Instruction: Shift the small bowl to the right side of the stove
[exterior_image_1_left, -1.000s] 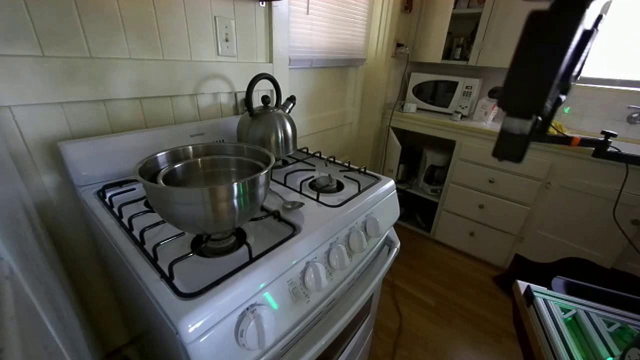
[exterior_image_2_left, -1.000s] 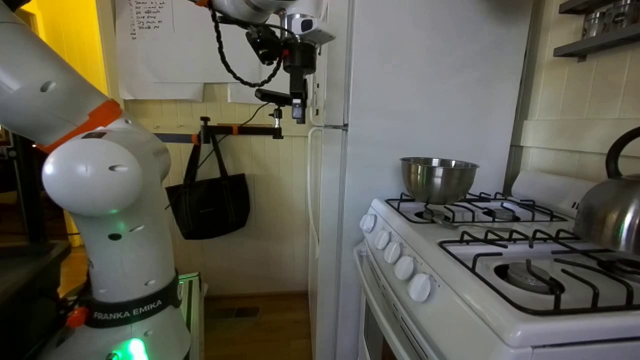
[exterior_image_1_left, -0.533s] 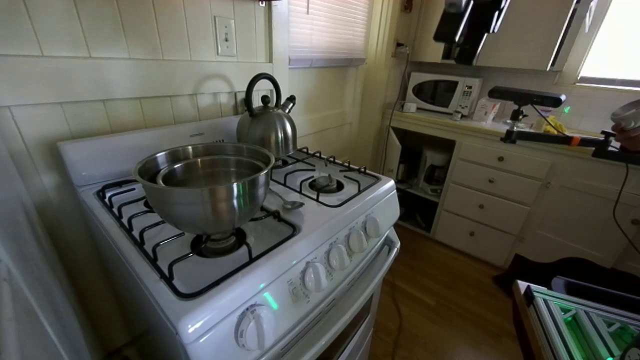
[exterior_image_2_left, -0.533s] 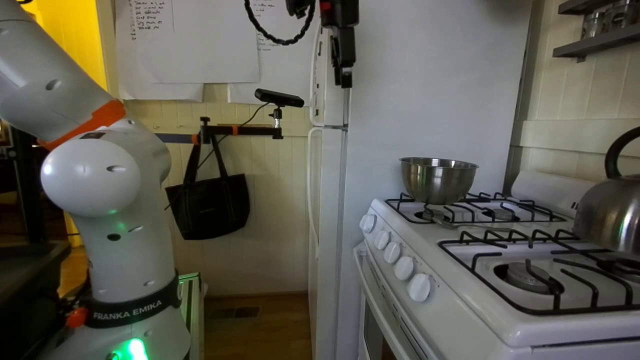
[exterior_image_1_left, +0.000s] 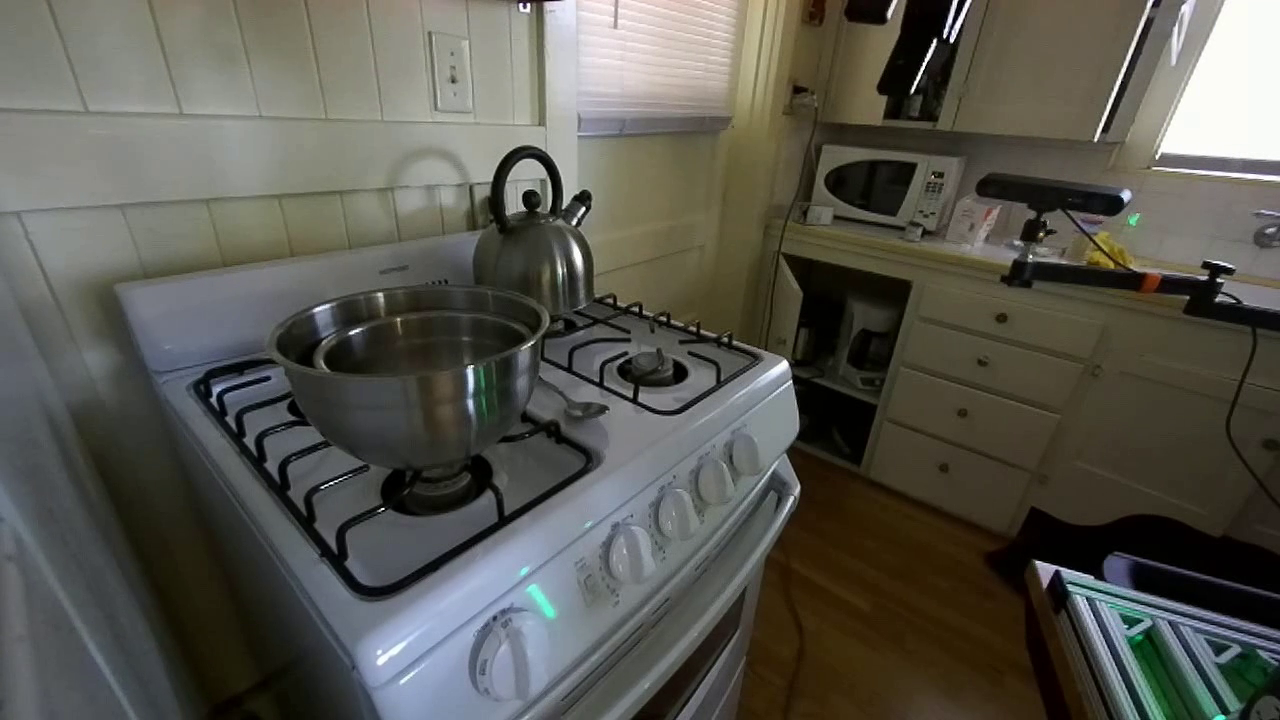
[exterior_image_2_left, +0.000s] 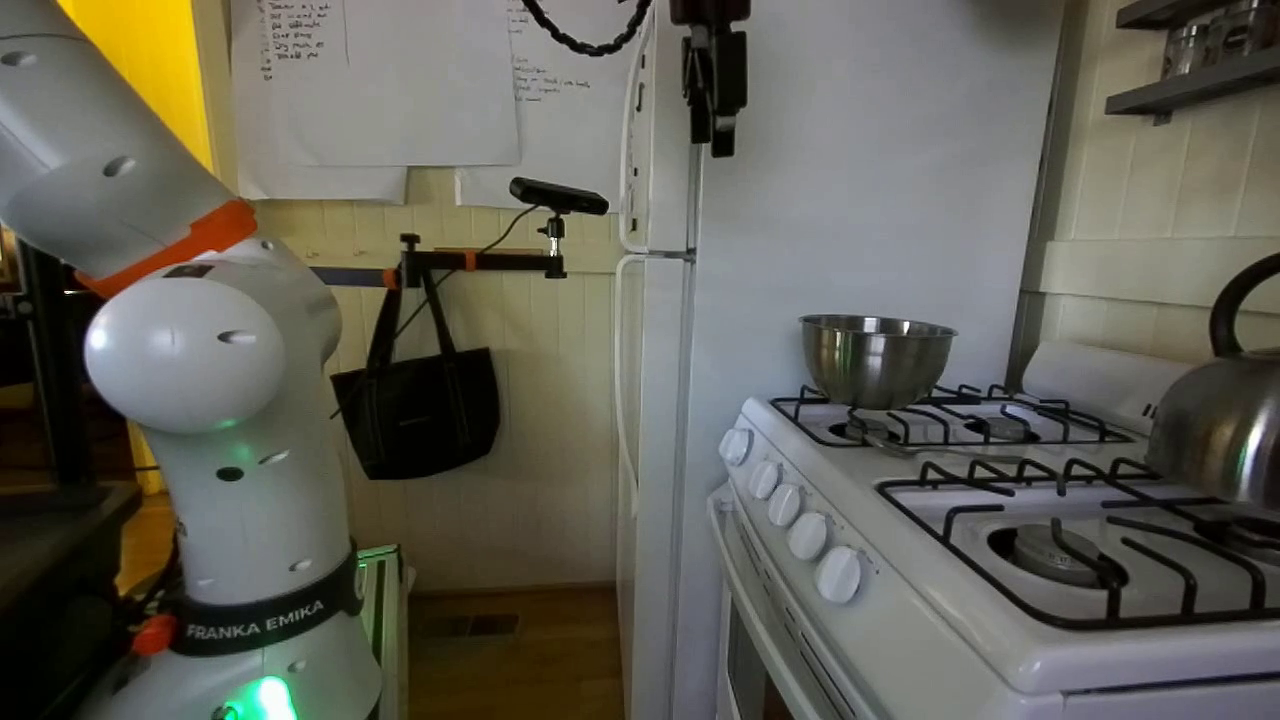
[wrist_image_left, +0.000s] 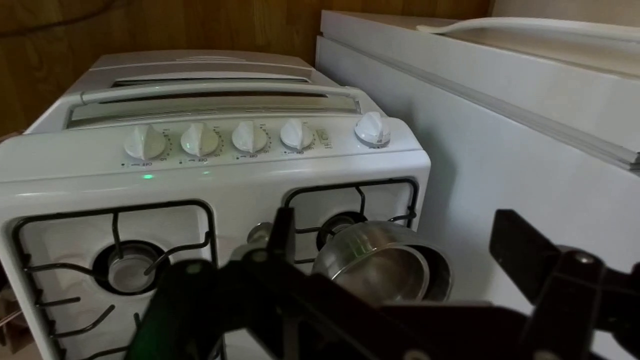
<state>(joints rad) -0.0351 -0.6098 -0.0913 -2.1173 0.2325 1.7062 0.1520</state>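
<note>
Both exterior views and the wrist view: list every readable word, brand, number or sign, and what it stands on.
"FRANKA EMIKA": black band on the robot arm.
Probably "OFF", upside down in the wrist view: beside the knobs of the stove.
Too small or blurred: other marks by the knobs; lettering on the stove's back panel; handwriting on the paper sheets; the mark on the black bag; the panel of the microwave.

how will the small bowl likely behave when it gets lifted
The small bowl looks like thin-rimmed metal, so probably stiff and fairly light. Its shiny surface may be slippery. Being nested inside the larger metal bowl, it might scrape or tug that along.
</note>
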